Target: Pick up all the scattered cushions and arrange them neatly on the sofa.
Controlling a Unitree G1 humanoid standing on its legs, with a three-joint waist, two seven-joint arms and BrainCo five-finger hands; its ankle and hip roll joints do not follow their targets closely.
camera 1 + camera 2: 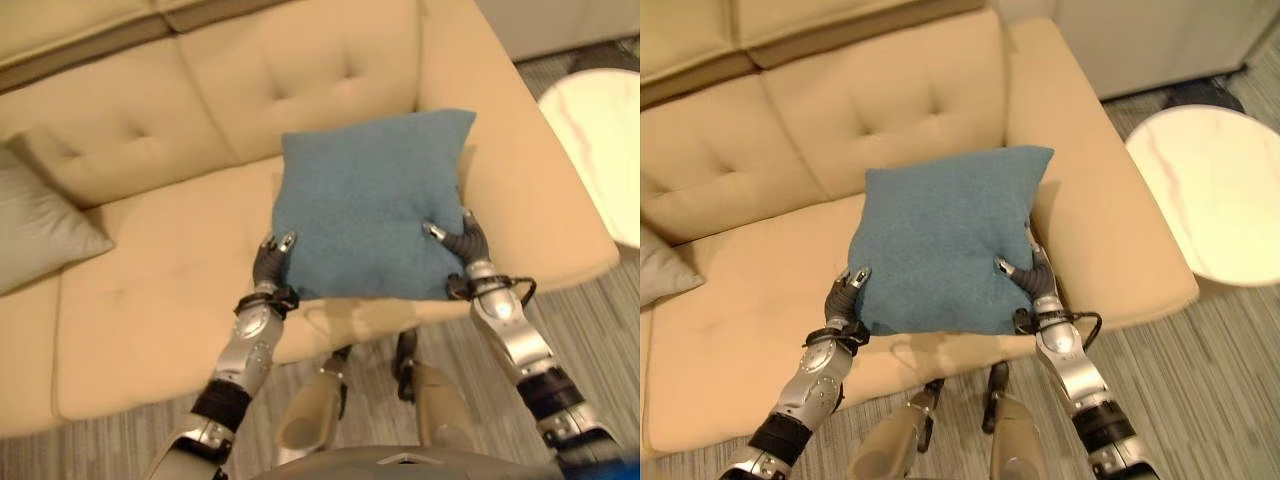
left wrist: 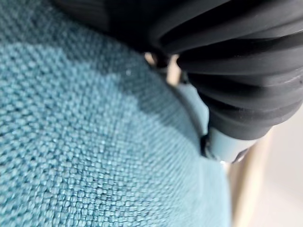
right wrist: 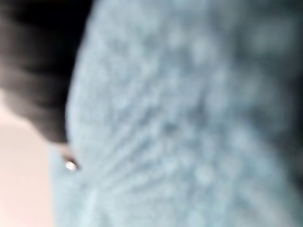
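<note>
Squarely between the two hands sits a blue cushion (image 1: 370, 205), held over the right end of the cream sofa (image 1: 150, 290). The left hand (image 1: 270, 262) grips the cushion's lower left corner, its silver-tipped fingers curled up over the edge onto the front face. The right hand (image 1: 462, 243) does the same at the lower right edge, its thumb and fingers pinching the fabric from the side nearest the sofa's right armrest (image 1: 1090, 220). The cushion is tilted, its upper edge leaning toward the tufted backrest (image 1: 300, 80) and its lower edge raised near the front of the seat; whether its underside touches the seat cannot be told, though a shadow shows below its near edge.

Up close in the left wrist view, the woven blue cloth (image 2: 94, 142) lies pressed right against the hand's dark ribbed cover (image 2: 236, 61). The right wrist view is badly blurred, but it seems to show the same blue fabric (image 3: 189, 118) hard against the dark cover of that hand.

A grey cushion (image 1: 40, 225) rests at the left end of the sofa, leaning on the seat well apart from the blue one. Beyond the right armrest stands a round white table (image 1: 1210, 190) on grey striped carpet (image 1: 1200, 380).
</note>
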